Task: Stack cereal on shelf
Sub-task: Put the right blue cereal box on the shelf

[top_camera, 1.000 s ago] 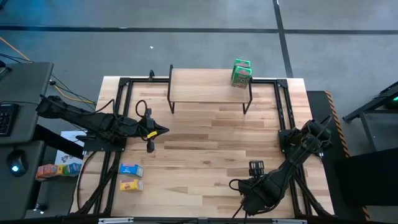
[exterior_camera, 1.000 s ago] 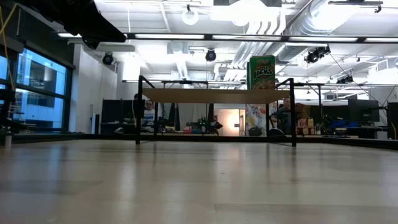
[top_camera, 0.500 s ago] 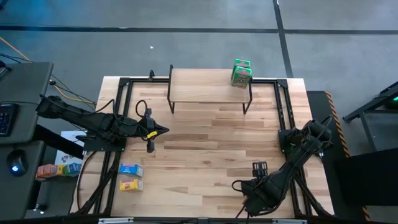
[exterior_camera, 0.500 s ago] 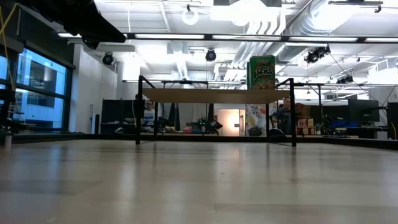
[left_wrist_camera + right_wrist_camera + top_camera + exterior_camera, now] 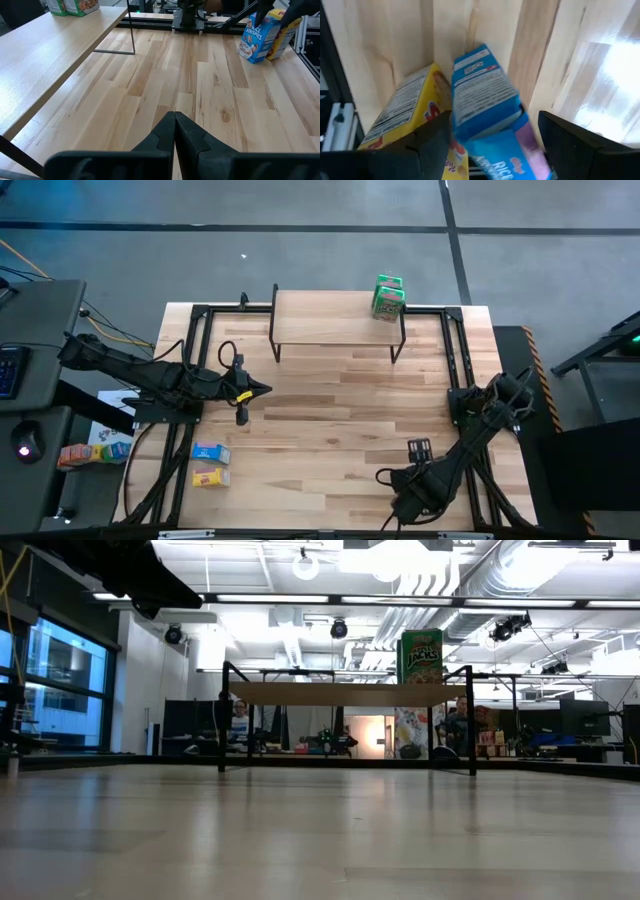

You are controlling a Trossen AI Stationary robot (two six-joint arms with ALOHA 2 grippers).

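Overhead, ceiling lights (image 5: 300, 598) above plank tabletop (image 5: 330, 420)

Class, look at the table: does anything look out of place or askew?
Mildly: a blue box and a yellow box stand at the table's left side, while the green boxes stand upright on the shelf.

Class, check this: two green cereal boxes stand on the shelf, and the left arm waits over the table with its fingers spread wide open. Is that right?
Not quite. The left gripper has its fingers shut, tips pressed together, as the left wrist view shows. The rest holds: two green cereal boxes stand on the shelf.
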